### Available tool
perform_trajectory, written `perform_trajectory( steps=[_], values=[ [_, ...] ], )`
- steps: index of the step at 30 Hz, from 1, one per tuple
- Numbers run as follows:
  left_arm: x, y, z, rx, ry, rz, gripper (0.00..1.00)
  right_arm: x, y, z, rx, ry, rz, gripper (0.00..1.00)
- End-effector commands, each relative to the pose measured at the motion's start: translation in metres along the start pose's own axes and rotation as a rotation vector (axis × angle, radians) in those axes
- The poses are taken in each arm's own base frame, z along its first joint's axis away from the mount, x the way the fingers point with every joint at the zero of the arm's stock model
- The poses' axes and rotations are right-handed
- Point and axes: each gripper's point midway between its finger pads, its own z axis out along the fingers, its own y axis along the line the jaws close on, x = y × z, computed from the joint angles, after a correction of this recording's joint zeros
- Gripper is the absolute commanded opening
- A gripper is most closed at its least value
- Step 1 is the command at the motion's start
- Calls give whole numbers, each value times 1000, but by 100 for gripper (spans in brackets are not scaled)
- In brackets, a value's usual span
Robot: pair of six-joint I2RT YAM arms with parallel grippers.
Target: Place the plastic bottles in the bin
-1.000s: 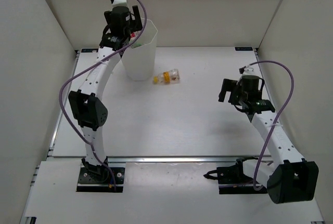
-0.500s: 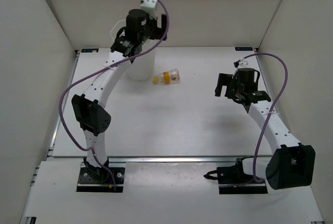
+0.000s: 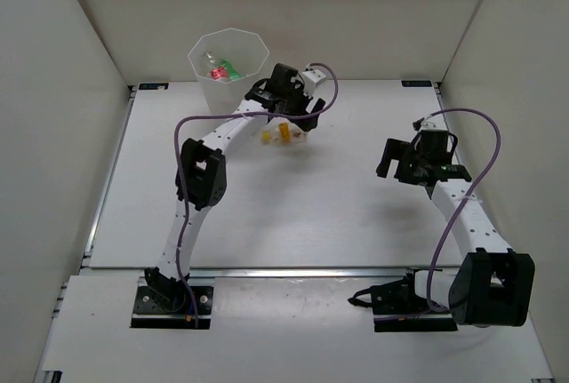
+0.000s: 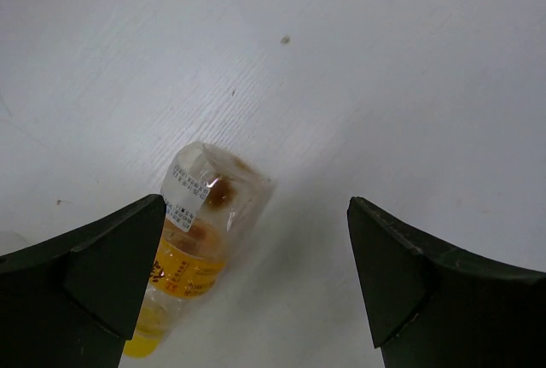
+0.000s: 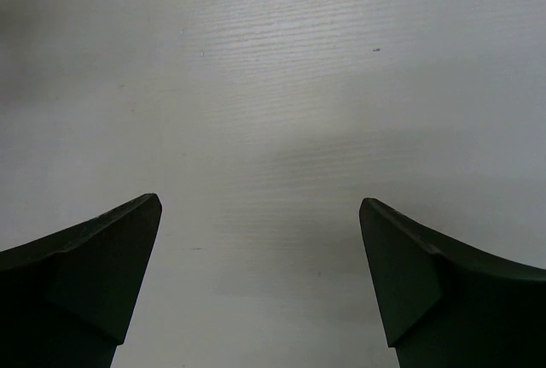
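Right arm (image 3: 462, 210): is rising from its base at the near right edge of the desk (image 3: 293, 205) and is leaning in over the right half.
Right jaws: are standing wide apart, released, grasping nothing; in the right wrist view the two dark fingers (image 5: 77, 274) are framing only bare white desk.
Left arm (image 3: 200, 174): is reaching from the near left edge far across the desk, its wrist bending down over the loose bottle.
Left jaws: are hanging spread wide, released; the two fingers (image 4: 85, 274) are straddling the bottle, which is sitting off to one side, partly hidden behind one finger. That finger is above it, not touching it.
Loose bottle (image 4: 200, 231): is lying on its side on the desk, just right of the bin. It is small and clear, wearing a yellow-orange label and a white printed sticker, with a yellow cap end and brownish patches showing near its base.
Bin (image 3: 212, 94): is standing upright at the far left of the desk, near the back wall; translucent white, faceted, widening to the rim.
Bottles in the bin (image 3: 218, 70): are showing red and green through the open top.
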Motion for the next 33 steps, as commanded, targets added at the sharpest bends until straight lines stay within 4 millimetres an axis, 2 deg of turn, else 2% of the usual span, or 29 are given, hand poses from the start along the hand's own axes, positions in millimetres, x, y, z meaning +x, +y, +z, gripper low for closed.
perform_trajectory(
  steps=[1,3,4,5,7,8,10,14,19,24,26,27,28,29,31,33],
  values=[
    [-1,14,-3,19,10,9,99,3,2,-5,-28,10,22,100],
    [7,20,5,-26,32,20,99,5,-2,-2,-11,33,29,100],
    [19,28,9,-46,61,19,98,5,0,-1,-19,45,40,99],
    [17,33,8,-53,51,15,99,5,0,-1,-18,43,43,99],
    [30,40,14,-61,76,-15,99,13,0,4,-28,65,68,99],
    [38,45,16,-55,87,-27,99,8,1,5,-29,46,68,99],
    [46,49,19,-69,113,-37,99,16,2,9,-41,67,92,99],
    [72,38,33,-58,202,-30,97,14,3,12,-53,64,115,99],
    [99,32,35,-92,310,11,94,8,0,11,-47,31,138,99],
    [96,33,29,-100,305,-27,89,5,-5,8,-13,29,158,99],
    [95,29,26,-75,303,-54,73,3,-9,4,2,12,166,99],
    [97,31,24,-72,309,-69,70,1,-9,2,-1,-2,170,99],
    [96,23,23,-41,310,-71,61,0,-9,0,0,-13,175,99],
    [89,19,21,-26,293,-83,54,0,-8,-2,-3,-19,177,99],
    [72,10,13,13,259,-103,53,-5,-7,-7,-16,-40,176,99],
    [37,-5,-5,64,186,-122,51,-4,-3,-10,-23,-40,159,99]
  ],
)
